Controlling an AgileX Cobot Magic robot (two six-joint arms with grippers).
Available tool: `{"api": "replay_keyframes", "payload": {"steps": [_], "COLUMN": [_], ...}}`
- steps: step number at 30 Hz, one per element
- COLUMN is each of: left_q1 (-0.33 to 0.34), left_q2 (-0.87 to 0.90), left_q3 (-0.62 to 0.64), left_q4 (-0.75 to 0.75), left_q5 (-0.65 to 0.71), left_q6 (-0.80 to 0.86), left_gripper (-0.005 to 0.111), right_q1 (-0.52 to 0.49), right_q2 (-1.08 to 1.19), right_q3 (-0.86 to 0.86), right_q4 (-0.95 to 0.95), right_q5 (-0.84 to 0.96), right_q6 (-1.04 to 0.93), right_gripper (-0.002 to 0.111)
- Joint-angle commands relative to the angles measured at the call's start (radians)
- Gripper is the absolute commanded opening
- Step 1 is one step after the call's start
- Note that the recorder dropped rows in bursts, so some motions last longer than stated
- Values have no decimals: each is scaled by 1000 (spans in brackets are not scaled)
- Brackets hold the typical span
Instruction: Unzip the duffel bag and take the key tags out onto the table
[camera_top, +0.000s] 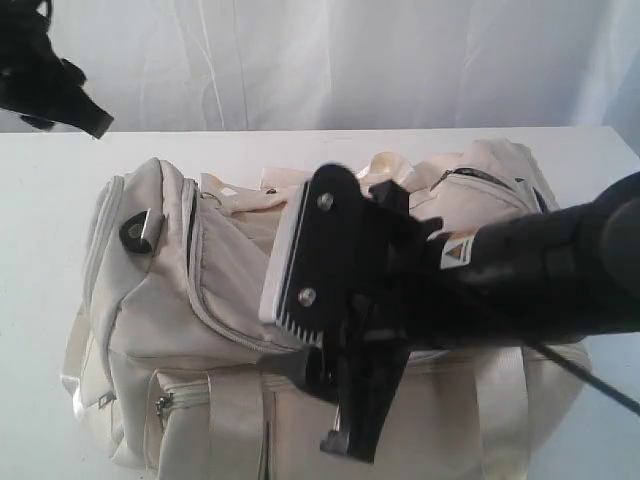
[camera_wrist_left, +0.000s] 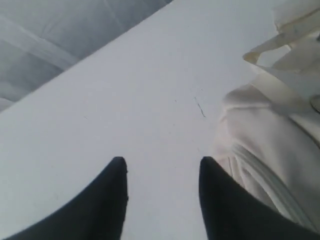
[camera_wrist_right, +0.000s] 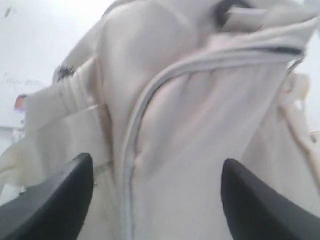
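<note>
A: Which step is this?

B: A later one, by my reading: the unzipping is done. The black right end effector (camera_wrist_right: 157, 180) hangs with its two fingers spread wide and nothing between them. The large cream fabric duffel bag (camera_top: 230, 290) fills the space directly ahead of it, close up.

A: And the zip?

B: The long curved top zipper (camera_wrist_right: 131, 145) runs through the gap between those fingers, and along the stretch that shows it is open. (I cannot find the puller in any view; it is either blurred or hidden behind the arm.)

A: So what does the next move call for?

B: Finding any tags still inside, I'd judge, then closing the fingers on one and lifting it out. Soft fabric will likely bunch, so the other arm may need to pin the bag down.

A: Where is the other arm?

B: The black left end effector (camera_wrist_left: 161, 170) is also parted and empty, above the broad white desk (camera_wrist_left: 125, 100). The bag's end sits just beside one of its fingers; I cannot tell whether they touch.

A: What is inside the bag?

B: Nothing shows. One of the small coloured plastic key tags shows on the desk beside the bag. Presumably any others lie within the open main compartment, out of sight beneath the right end effector. The small zipped front pocket (camera_top: 165, 402) looks shut.
</note>
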Motion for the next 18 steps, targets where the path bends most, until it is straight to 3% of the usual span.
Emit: {"api": "replay_keyframes", "payload": {"steps": [1, 5, 10, 18], "left_q1": [-7, -7, -7, -7], "left_q2": [-114, -214, -350, -489], "left_q3": [5, 87, 257, 515], "left_q4": [-242, -496, -570, -590], "left_q5": [244, 349, 308, 194], "left_q6": [164, 356, 403, 349], "left_gripper": [27, 0, 0, 0], "right_q1": [1, 1, 1, 1], "right_q2": [-61, -52, 14, 114], "right_q3": [-25, -26, -106, -208], "right_q4": [0, -24, -258, -287], "right_q5": [-51, 9, 198, 278], "right_q6": [56, 196, 543, 567], "right_gripper": [64, 58, 51, 48]}}
